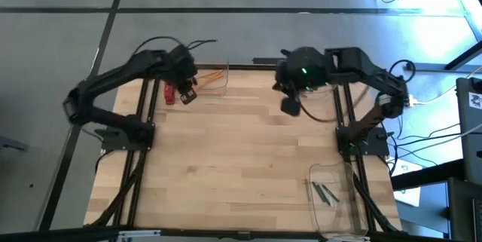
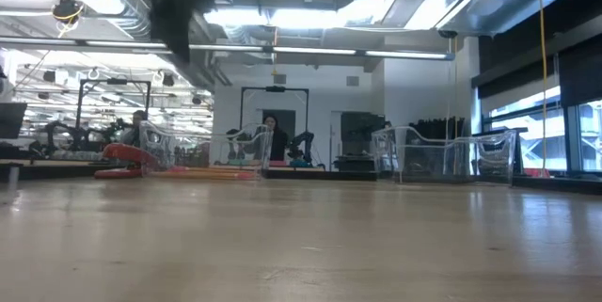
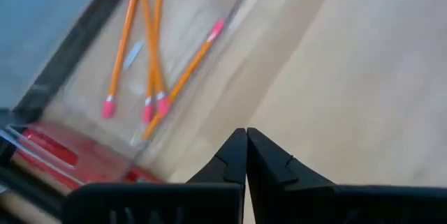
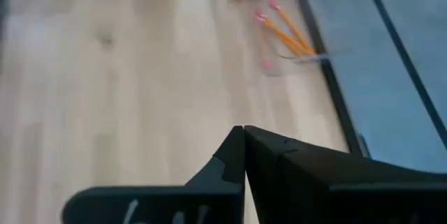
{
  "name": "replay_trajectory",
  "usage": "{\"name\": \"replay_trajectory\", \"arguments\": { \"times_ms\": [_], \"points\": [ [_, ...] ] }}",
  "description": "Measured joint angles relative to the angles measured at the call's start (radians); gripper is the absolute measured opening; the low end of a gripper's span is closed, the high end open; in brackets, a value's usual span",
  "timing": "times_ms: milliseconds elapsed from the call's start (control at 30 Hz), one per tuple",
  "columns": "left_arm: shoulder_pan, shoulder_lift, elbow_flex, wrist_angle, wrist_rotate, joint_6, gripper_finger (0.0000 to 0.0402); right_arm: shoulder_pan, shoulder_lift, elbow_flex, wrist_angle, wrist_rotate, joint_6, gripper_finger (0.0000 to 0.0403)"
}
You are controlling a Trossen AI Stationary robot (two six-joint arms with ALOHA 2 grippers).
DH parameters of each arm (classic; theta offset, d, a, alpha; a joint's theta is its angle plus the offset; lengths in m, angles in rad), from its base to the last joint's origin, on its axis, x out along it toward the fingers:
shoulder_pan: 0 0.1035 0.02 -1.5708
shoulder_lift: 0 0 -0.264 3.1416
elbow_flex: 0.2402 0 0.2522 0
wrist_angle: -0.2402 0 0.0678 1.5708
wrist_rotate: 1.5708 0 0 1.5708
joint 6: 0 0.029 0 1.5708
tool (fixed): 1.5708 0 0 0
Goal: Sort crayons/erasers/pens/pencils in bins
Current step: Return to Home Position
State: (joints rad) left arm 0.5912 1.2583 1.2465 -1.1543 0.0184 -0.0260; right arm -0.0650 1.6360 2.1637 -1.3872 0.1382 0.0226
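Several orange pencils [image 3: 150,56] with pink ends lie flat in a clear bin [image 1: 215,76] at the table's far edge, left of centre; they also show as pencils [image 4: 286,34] in the right wrist view. Dark pens [image 1: 325,192] lie in a second clear bin [image 1: 340,174] at the near right corner. A third clear bin [image 2: 442,156] stands at the far right. My left gripper [image 1: 188,93] [image 3: 246,144] hovers shut and empty beside the pencil bin. My right gripper [image 1: 290,106] [image 4: 242,144] is shut and empty above the far middle of the table.
A red stapler lies on the table just left of the pencil bin, close to my left gripper. The wooden table top [image 1: 241,166] stretches bare from the middle to the near edge. Black frame bars run along the table's sides.
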Motion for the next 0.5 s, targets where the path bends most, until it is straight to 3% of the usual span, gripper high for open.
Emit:
{"name": "replay_trajectory", "arguments": {
  "times_ms": [133,267,500],
  "points": [
    [-0.127,-0.184,0.000,0.006,-0.071,-0.124,0.0000,0.091,-0.126,-0.144,0.118,0.008,0.037,0.0006],
    [-0.258,-0.368,-0.033,0.016,-0.179,-0.253,0.0000,0.160,-0.313,-0.405,0.346,0.089,0.080,0.0004],
    [-0.409,-0.695,-0.287,0.218,-0.238,-0.438,0.0000,0.197,-0.635,-0.889,0.860,0.005,0.078,0.0003]
  ]
}}
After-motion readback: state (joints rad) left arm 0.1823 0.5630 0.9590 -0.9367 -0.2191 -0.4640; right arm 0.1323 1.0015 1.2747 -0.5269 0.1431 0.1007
